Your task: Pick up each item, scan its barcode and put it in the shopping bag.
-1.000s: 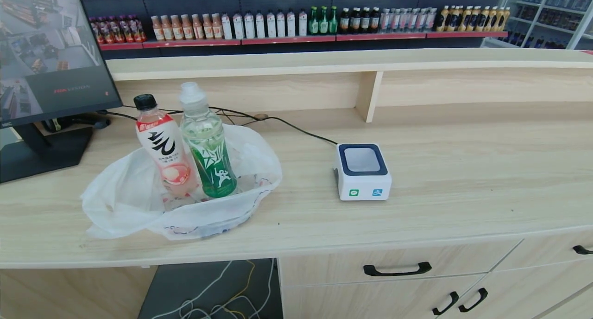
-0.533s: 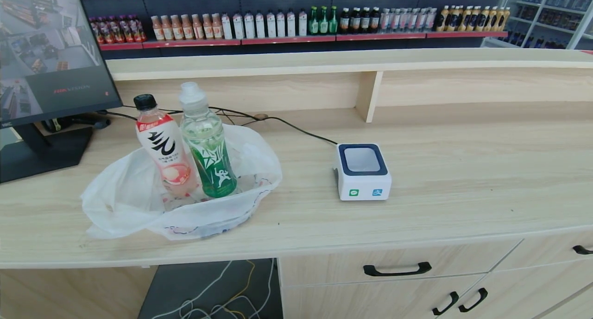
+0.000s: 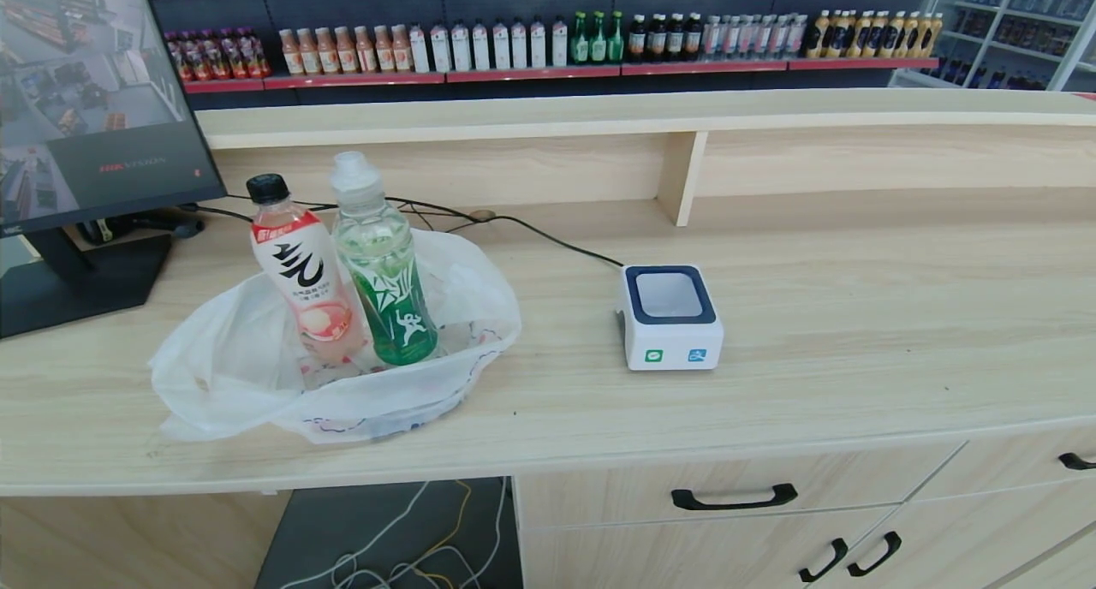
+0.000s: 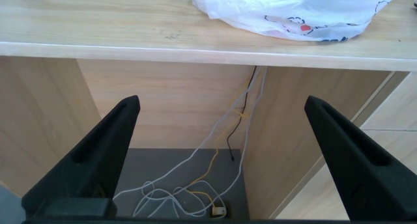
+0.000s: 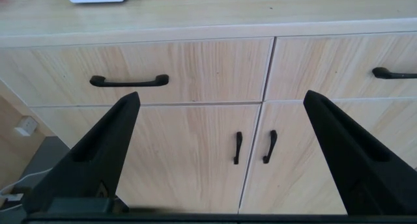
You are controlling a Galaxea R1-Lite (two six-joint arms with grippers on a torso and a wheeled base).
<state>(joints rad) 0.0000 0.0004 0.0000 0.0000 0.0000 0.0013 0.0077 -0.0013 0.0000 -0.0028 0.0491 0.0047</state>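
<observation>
My left gripper [image 4: 221, 103] hangs in front of the worktop [image 3: 856, 315], higher than its edge, and its fingers [image 4: 98, 159] are spread wide with nothing between them. Beyond and below those fingers is the open gap under the worktop, with loose cables [image 4: 195, 178] on the floor. The shopping bag [image 3: 223, 358] sits on the worktop, lower than the fingertips and well apart from them. Two bottles stand upright in it, touching each other: a pink bottle [image 3: 304, 272] with a black cap and a green bottle [image 3: 385, 272] with a clear cap.

My right gripper [image 5: 221, 97] is also spread wide and holds nothing. Its fingers [image 5: 91, 159] are higher than the cabinet front, with a black drawer handle [image 5: 129, 81] beyond and below them. The scanner [image 3: 670, 319], a small white box with a dark-rimmed window, rests on the worktop, lower than these fingers and well apart from the bag.
</observation>
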